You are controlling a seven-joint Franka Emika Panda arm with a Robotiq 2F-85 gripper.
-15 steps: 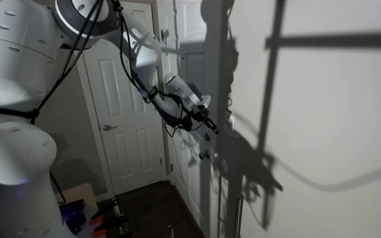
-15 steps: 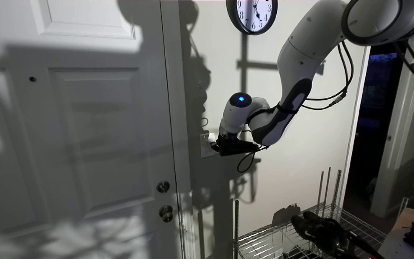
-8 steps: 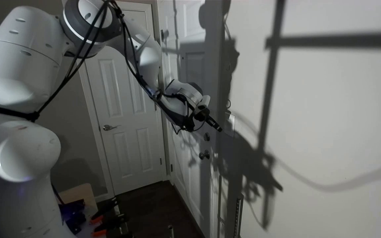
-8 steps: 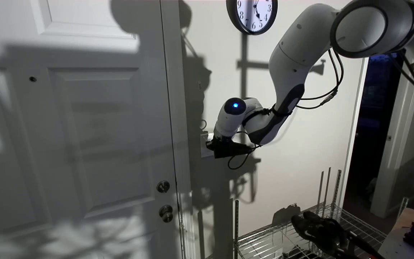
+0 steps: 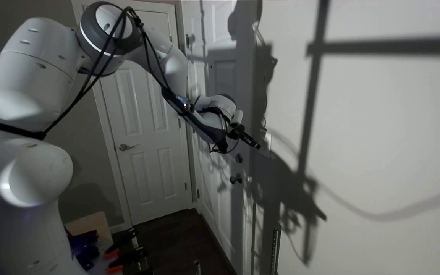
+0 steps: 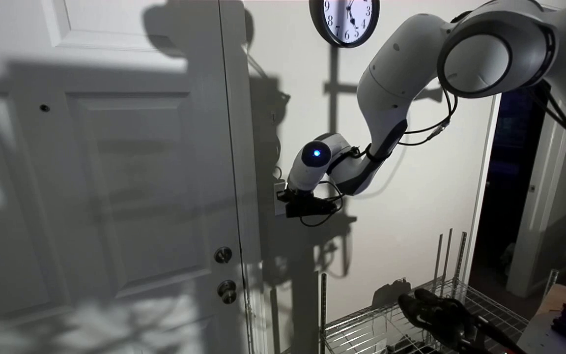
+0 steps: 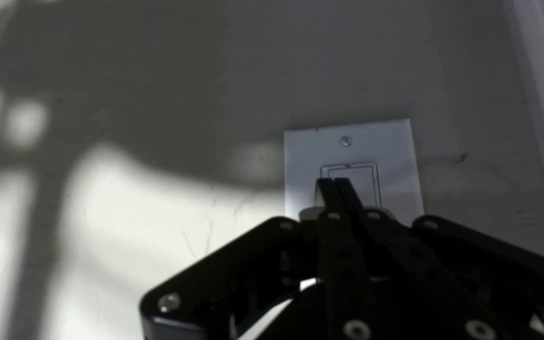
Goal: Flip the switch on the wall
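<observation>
The off-white wall carries a white switch plate with a flat rectangular rocker switch, seen in the wrist view. The plate also shows in both exterior views, partly behind the gripper in one of them. My gripper is shut and empty, its fingertips together. In the wrist view the tips overlap the upper left of the rocker; they hide its lower part. In the exterior views the gripper points at the plate, very close to it. I cannot tell whether it touches.
A white panelled door with a knob stands beside the switch plate. A round clock hangs above. A wire rack stands below along the wall, with a black object on it.
The arm's elbow has lowered and the gripper has moved nearer to the switch plate, rightward and slightly up in an exterior view. The gripper now covers part of the plate there.
</observation>
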